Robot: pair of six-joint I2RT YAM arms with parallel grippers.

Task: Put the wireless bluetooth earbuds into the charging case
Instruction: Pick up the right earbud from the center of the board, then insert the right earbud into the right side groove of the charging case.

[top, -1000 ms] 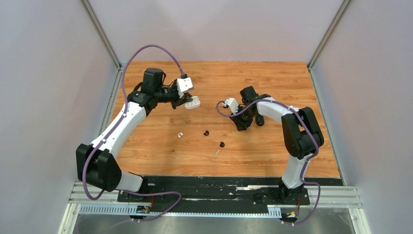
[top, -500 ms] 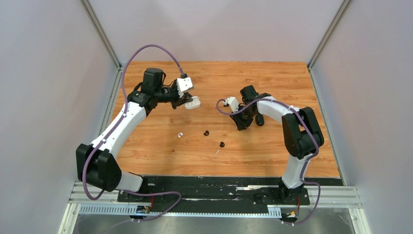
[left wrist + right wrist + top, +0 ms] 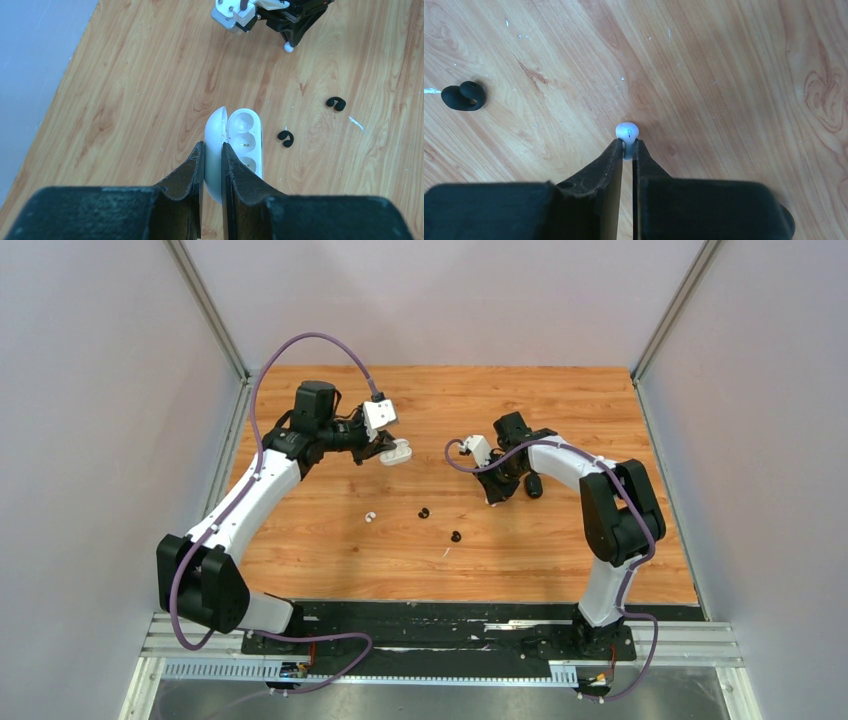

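Note:
The white charging case [image 3: 243, 137] hangs open above the table at the back left, its three visible sockets empty. My left gripper [image 3: 213, 148] is shut on its lid [image 3: 214, 150]; from above, the case [image 3: 397, 451] sits at the left gripper [image 3: 386, 449]. My right gripper [image 3: 627, 145] is shut on a white earbud [image 3: 627, 132], pinched at its tips just above the wood; the top view has that gripper [image 3: 494, 494] right of centre. A second white earbud [image 3: 370, 517] and two black earbuds [image 3: 423, 512] [image 3: 456, 536] lie loose between the arms.
A black oval object [image 3: 534, 485] lies just right of the right gripper. A small white fleck [image 3: 446, 552] lies near the front black earbud. Grey walls enclose the wooden table [image 3: 330, 550] on the left, right and back.
The right gripper's fingers have come together on the white earbud and shifted slightly. The left arm and the case have not moved.

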